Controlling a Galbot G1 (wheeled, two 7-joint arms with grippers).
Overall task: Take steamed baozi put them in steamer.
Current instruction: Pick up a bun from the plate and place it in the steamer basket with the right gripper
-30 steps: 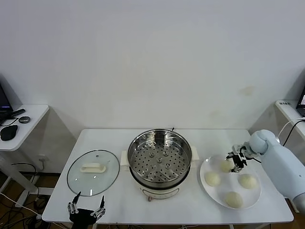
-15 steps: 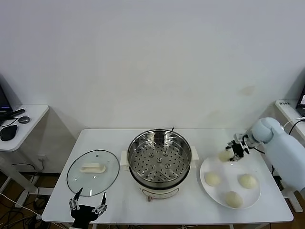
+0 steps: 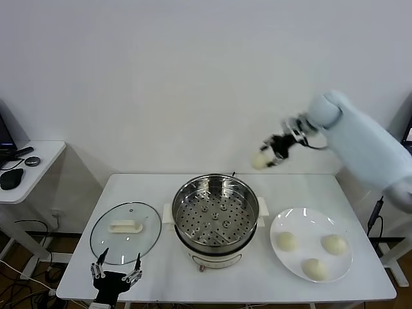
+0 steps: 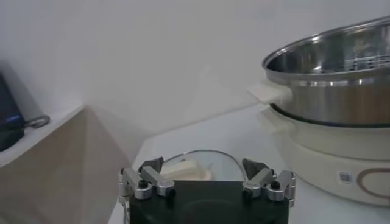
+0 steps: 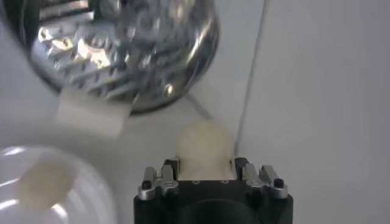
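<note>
High above the table's back right, my right gripper [image 3: 269,154] is shut on one cream-white steamed baozi [image 3: 261,160], which shows between its jaws in the right wrist view [image 5: 205,149]. It hangs beyond the right rim of the shiny steel steamer [image 3: 216,212], whose perforated tray is bare [image 5: 122,49]. Three more baozi [image 3: 286,241] [image 3: 334,244] [image 3: 315,268] lie on the white plate [image 3: 283,222] to the right of the steamer. My left gripper [image 3: 116,269] waits open at the table's front left edge, nothing between its jaws [image 4: 206,178].
The glass lid [image 3: 125,232] with its white handle lies flat to the left of the steamer. A side table [image 3: 26,170] with dark objects stands far left. The wall is close behind the raised right gripper.
My right gripper has lifted one baozi off the plate and carried it up and leftward, towards the steamer's far right side. The left arm has barely shifted.
</note>
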